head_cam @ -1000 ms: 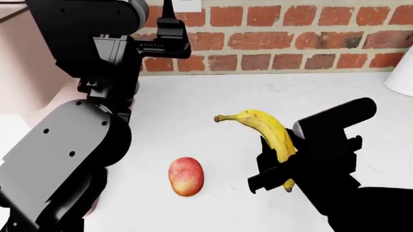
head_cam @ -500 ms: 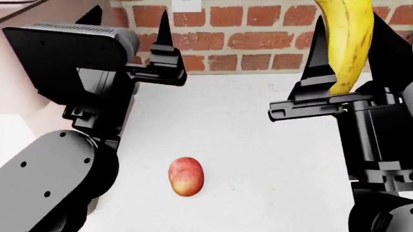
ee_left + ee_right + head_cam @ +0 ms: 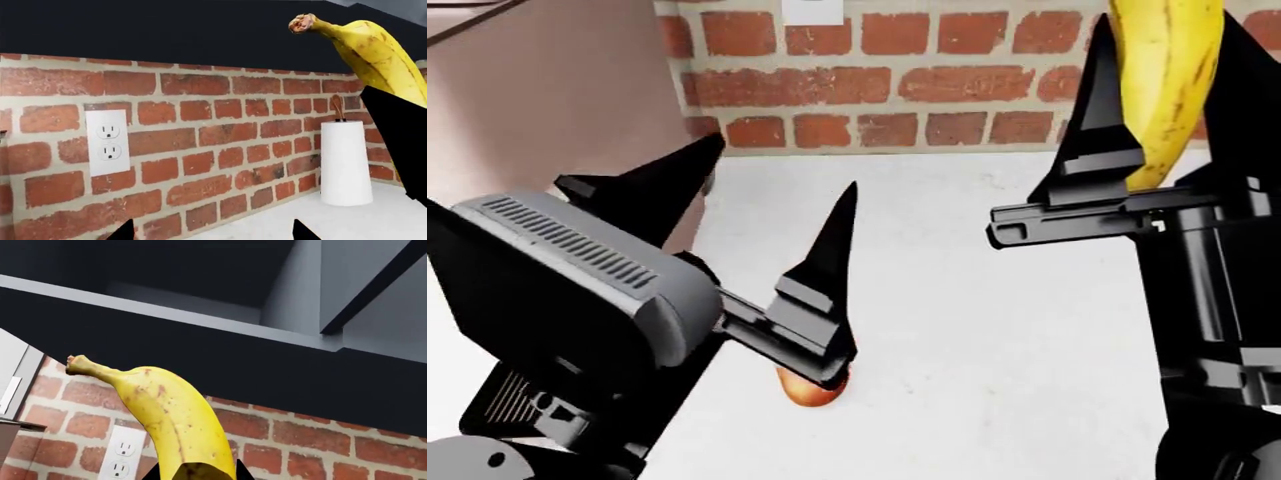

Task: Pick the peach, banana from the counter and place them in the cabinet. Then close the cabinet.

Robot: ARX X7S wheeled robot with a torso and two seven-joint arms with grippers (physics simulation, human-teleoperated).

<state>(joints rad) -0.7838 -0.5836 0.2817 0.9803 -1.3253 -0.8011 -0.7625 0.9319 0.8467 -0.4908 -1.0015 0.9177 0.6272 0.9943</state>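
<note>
My right gripper (image 3: 1168, 25) is shut on the yellow banana (image 3: 1165, 85) and holds it upright, high above the white counter (image 3: 988, 330), in front of the brick wall. In the right wrist view the banana (image 3: 173, 415) rises from the jaws of the right gripper (image 3: 197, 475), stem up. The banana also shows in the left wrist view (image 3: 380, 55). My left gripper (image 3: 783, 165) is open and empty, and it hangs over the red-pink peach (image 3: 811, 393), which lies on the counter mostly hidden under it. In the left wrist view the left gripper (image 3: 213, 232) shows only its two fingertips, wide apart.
A brick wall (image 3: 934, 85) with a white outlet (image 3: 108, 142) backs the counter. A white paper towel roll (image 3: 345, 162) stands at the right by the wall. A pinkish panel (image 3: 547, 100) stands at the left. A dark cabinet underside (image 3: 200, 340) is overhead.
My right gripper lifted the banana off the counter to high in front of the wall. My left gripper swung down and forward and now covers most of the peach.
</note>
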